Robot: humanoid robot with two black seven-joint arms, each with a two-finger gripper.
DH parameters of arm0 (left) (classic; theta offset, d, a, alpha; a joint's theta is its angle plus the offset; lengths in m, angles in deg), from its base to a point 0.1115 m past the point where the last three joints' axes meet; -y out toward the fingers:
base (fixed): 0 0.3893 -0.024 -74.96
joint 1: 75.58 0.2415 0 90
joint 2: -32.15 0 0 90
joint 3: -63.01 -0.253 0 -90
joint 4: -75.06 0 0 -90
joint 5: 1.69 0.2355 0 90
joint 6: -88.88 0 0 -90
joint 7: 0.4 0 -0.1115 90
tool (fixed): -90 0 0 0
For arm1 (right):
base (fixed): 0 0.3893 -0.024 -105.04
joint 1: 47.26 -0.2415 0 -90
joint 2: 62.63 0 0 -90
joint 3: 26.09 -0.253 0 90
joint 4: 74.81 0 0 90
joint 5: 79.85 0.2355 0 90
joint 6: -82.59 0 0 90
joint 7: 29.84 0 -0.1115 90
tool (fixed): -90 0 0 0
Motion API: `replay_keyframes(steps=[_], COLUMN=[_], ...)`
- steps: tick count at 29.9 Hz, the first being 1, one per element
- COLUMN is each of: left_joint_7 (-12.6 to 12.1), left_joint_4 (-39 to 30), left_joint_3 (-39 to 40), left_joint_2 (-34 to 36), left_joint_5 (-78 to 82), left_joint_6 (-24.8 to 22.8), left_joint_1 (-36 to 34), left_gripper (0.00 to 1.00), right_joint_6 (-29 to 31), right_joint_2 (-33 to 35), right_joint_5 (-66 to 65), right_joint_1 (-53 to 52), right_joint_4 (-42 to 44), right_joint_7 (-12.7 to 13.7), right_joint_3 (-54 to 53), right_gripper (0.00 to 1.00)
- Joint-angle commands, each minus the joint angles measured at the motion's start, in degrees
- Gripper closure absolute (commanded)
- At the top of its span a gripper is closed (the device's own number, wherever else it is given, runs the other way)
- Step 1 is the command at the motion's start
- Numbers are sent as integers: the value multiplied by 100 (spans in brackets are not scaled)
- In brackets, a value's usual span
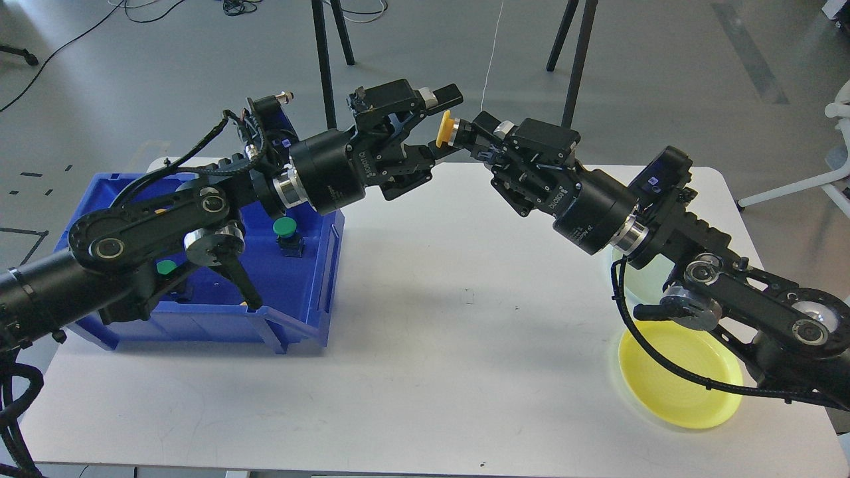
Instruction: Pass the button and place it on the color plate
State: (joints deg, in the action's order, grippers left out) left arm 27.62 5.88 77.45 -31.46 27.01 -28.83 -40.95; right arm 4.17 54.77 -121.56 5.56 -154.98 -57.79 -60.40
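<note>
arms meet above table (pixel 425 318); right fingers (pixel 473 133) pinch yellow button (pixel 445 129).

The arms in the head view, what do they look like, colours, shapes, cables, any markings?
Both arms are matte black, built from flat link plates with round silver-centred joints and thick cylindrical wrists ringed in silver. The left gripper and right gripper have angular black bodies and black fingers. Small white lettering runs along both wrist housings, too small to read. Black corrugated cables loop beside each arm.
</note>
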Motion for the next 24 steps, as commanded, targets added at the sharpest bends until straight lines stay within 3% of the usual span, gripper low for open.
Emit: replay_keyframes(steps=[1,5,11,15,24], left_joint_7=[-2,-2,-2,-2,-2], left_joint_4=[10,10,10,-95,-420], left_joint_3=[24,42,278,498,481], left_joint_2=[7,16,24,51,674], left_joint_5=[-14,-66,-93,-67,557], left_joint_6=[55,73,47,20,477], left_joint_1=[18,44,79,220,-52], left_gripper=[17,16,15,15,15], right_joint_6=[-24,-94,-287,-813,-1904], right_joint_2=[89,432,424,503,442], right_joint_5=[40,75,84,67,93], right_joint_1=[140,981,3642,5156,5792], right_joint_4=[-34,-113,-394,-544,-307], right_joint_7=[-4,-4,-4,-4,-4], right_joint_3=[-119,-917,-2693,-3134,-3056], right_gripper=[90,91,92,92,88])
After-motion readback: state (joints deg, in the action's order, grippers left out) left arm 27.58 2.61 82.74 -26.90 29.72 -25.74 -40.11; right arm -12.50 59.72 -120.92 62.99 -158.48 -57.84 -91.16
